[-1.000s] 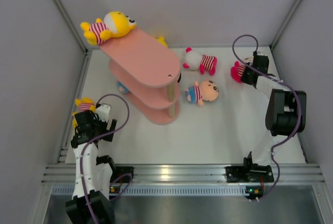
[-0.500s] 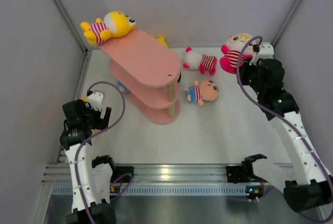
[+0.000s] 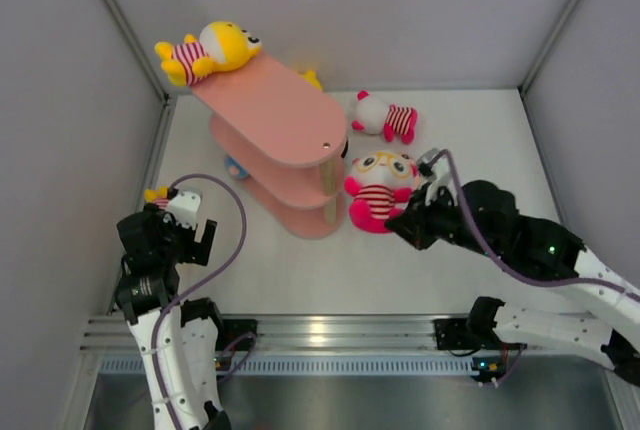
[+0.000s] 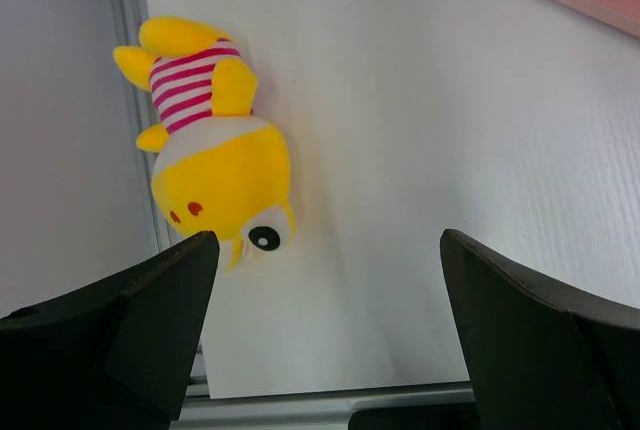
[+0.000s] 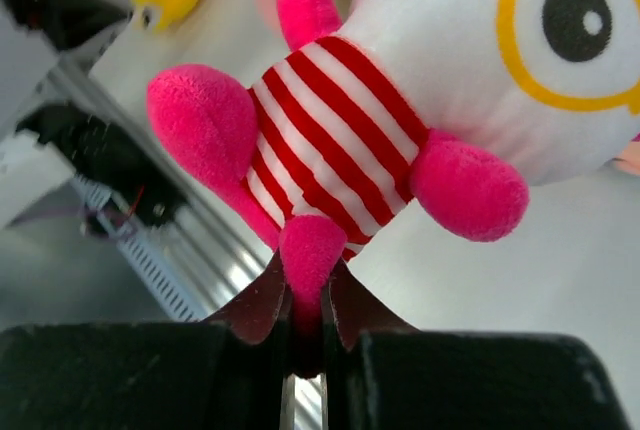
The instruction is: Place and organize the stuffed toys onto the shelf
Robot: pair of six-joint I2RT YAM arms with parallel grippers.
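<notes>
Right gripper (image 5: 305, 302) first: my two fingers are pinched nearly together on one magenta foot of the pink toy (image 5: 400, 120), and nothing else is between them. The toy sticks out from my fingertips, with its red-and-white striped shirt and yellow-ringed eyes facing my wrist camera. From above, it sits just beside the rounded near end of the shelf (image 3: 280, 115), level with the lower boards. It is held clear of the table (image 3: 420, 270).

Over on the other side, my left gripper (image 4: 327, 250) has its fingers spread wide and holds nothing. It hovers above the table, and a yellow toy (image 4: 215, 165) lies below, close by the left wall (image 4: 60, 150), its head just off my left fingertip.

A second yellow toy (image 3: 210, 50) lies across the far end of the shelf's top board. A white-headed toy (image 3: 385, 118) rests on the table to the right of the shelf.
</notes>
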